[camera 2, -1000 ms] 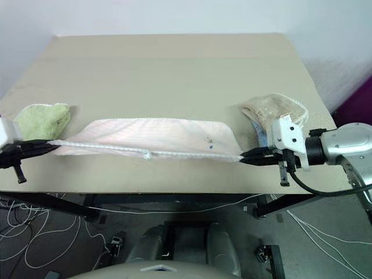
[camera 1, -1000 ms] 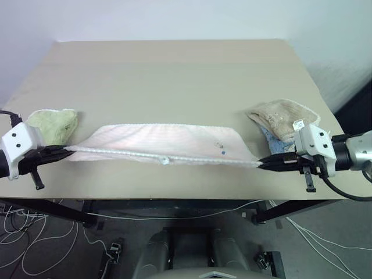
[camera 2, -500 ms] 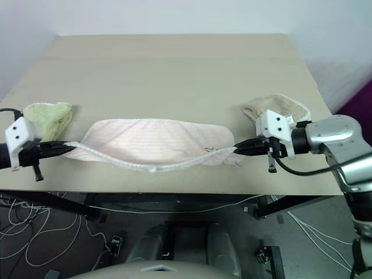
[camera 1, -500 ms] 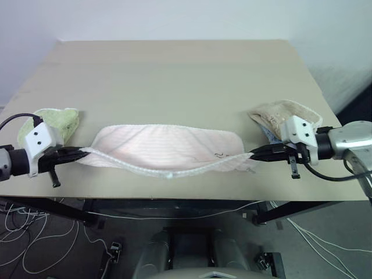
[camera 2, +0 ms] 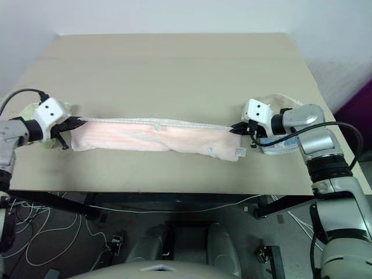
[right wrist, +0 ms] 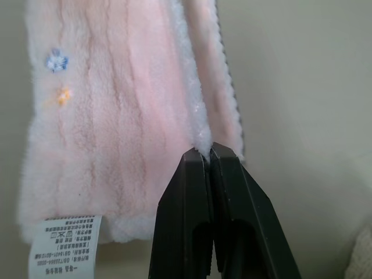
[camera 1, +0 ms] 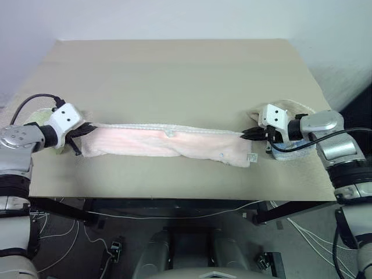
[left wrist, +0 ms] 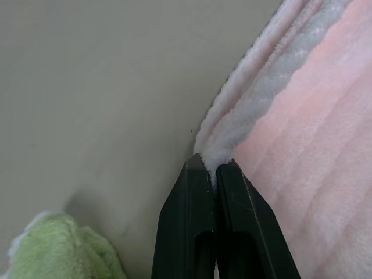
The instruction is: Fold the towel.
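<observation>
The pale pink towel (camera 1: 165,141) lies as a long narrow strip across the near part of the table, folded lengthwise, its white trimmed edge along the far side and a white tag (camera 1: 252,157) at its right end. My left gripper (camera 1: 86,129) is shut on the towel's far left corner (left wrist: 210,156). At the other end, my right gripper (camera 1: 247,133) is shut on the far right corner (right wrist: 201,138). Both pinch the white edge just above the table.
A light-green folded towel (camera 2: 32,136) sits behind my left gripper at the table's left edge. A beige folded towel (camera 1: 296,111) on a blue cloth lies under my right arm at the right edge. The tan table (camera 1: 174,75) stretches far beyond the strip.
Both grippers carried the towel's held edge away from me and lowered it over the far edge, so the spread towel now lies folded in half lengthwise.
</observation>
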